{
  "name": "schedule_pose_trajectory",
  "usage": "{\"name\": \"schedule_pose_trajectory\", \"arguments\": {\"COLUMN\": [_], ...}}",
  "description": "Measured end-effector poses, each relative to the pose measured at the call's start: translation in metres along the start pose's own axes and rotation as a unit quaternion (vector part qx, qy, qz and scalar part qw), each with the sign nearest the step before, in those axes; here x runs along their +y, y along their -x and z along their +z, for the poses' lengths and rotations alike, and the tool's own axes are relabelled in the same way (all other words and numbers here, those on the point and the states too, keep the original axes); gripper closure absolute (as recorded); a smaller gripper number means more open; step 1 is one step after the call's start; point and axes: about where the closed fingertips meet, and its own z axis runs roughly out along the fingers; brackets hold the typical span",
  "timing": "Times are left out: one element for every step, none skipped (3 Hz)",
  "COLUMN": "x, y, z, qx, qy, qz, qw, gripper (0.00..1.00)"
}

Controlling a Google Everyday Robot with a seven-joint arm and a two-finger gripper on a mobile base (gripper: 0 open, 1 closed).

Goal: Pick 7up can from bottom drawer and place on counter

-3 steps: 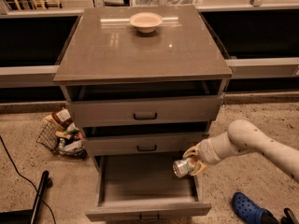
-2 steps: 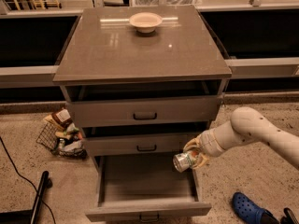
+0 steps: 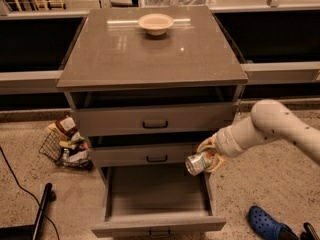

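The 7up can is silver and green and lies tilted on its side in my gripper, which is shut on it. I hold it above the right rear corner of the bottom drawer, in front of the middle drawer's right end. The bottom drawer is pulled wide open and its inside shows nothing else. The counter is the glossy grey-brown slab on top of the cabinet, well above the gripper. My white arm reaches in from the right.
A pale bowl sits at the back middle of the counter. The top drawer and middle drawer stand slightly ajar. A wire basket of packets sits on the floor left. A blue shoe lies lower right.
The gripper with the can has risen a little and the arm's elbow has lifted and shifted slightly right, away from the cabinet. The drawers have not moved.
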Motion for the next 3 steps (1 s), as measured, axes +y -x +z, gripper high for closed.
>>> {"name": "schedule_pose_trajectory", "arguments": {"x": [-0.039, -0.068, -0.071], "y": [0.033, 0.052, 0.055], "z": [-0.051, -0.080, -0.083], "qx": [0.013, 0.022, 0.023], "qy": [-0.003, 0.003, 0.004], "qz": [-0.006, -0.008, -0.010], "qw": [0.9999, 0.9997, 0.9997], "gripper": [1.00, 1.00, 1.00]}}
